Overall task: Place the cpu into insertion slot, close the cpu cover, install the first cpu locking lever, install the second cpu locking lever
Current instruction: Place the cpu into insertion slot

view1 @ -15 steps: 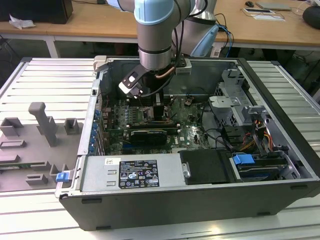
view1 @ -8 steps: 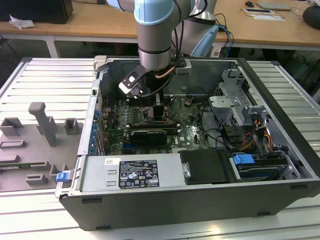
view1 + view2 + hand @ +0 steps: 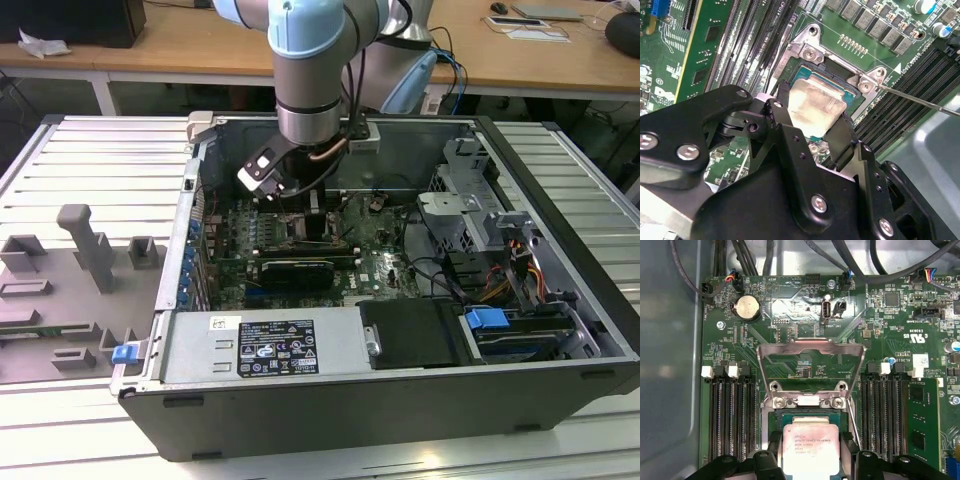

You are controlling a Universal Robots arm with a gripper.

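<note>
My gripper (image 3: 300, 205) reaches down into the open computer case over the motherboard. In both wrist views its black fingers (image 3: 782, 107) stand on two opposite sides of the cpu (image 3: 815, 105), shut on it. The cpu (image 3: 810, 450), a square chip with a silvery-beige top, sits just over the insertion slot (image 3: 805, 416), whose silver rim (image 3: 810, 50) shows around it. Whether the chip rests in the slot I cannot tell. The cpu cover (image 3: 810, 344), a thin silver frame with a square window, stands swung open beyond the slot. A thin locking lever (image 3: 920, 100) sticks out beside the slot.
Long black memory slots (image 3: 730, 415) flank the socket, with a green memory module (image 3: 922, 420) further out. A black graphics card (image 3: 295, 270), power supply (image 3: 260, 345) and drive cage (image 3: 470, 210) crowd the case. Grey fixtures (image 3: 80, 260) stand at the exterior view's left.
</note>
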